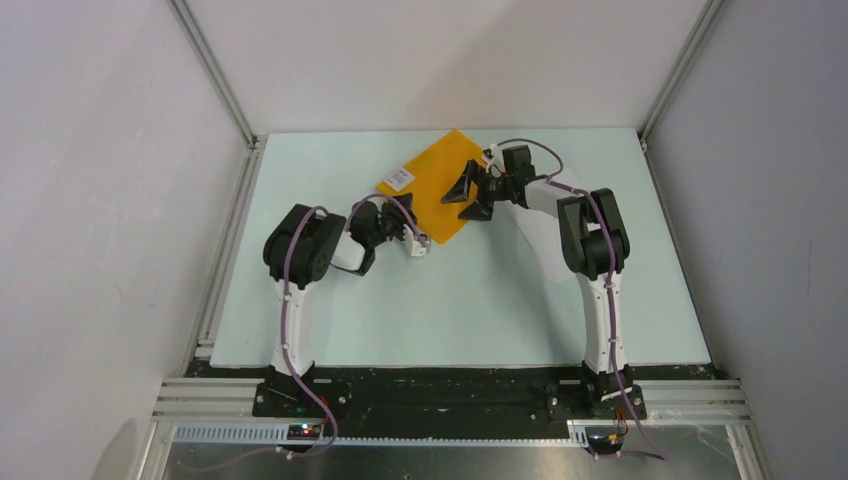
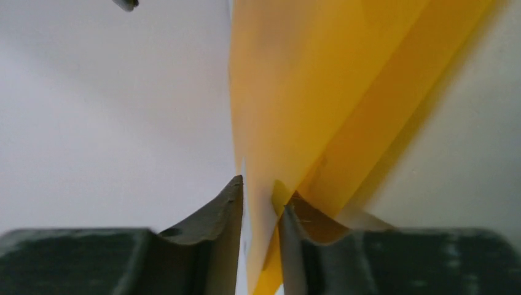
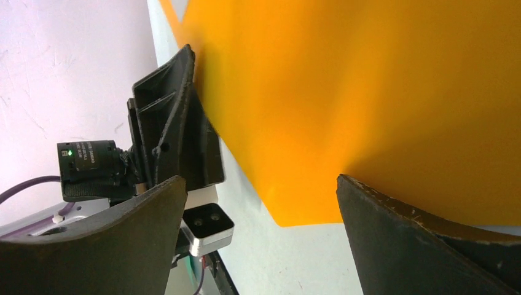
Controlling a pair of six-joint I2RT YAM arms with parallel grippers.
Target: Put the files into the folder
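Note:
The orange-yellow folder (image 1: pixel 440 185) lies at the back middle of the table, with its white label (image 1: pixel 398 180) toward the left. My left gripper (image 1: pixel 415 242) is at the folder's near left corner. In the left wrist view the left gripper (image 2: pixel 263 190) is closing on the edge of an orange cover (image 2: pixel 295 92), and a second, darker orange layer shows behind it. My right gripper (image 1: pixel 468 200) is open over the folder's right edge. In the right wrist view the right gripper (image 3: pixel 261 184) is empty in front of the cover (image 3: pixel 368 92). A pale white sheet (image 1: pixel 535 240), apparently the files, lies under the right arm.
The light table (image 1: pixel 450 310) is walled in by grey panels with aluminium posts (image 1: pixel 215 75) at the back corners. The left arm's wrist camera (image 3: pixel 206 226) and finger (image 3: pixel 172 123) show close to the right gripper's left side. Black arm bases sit at the near edge.

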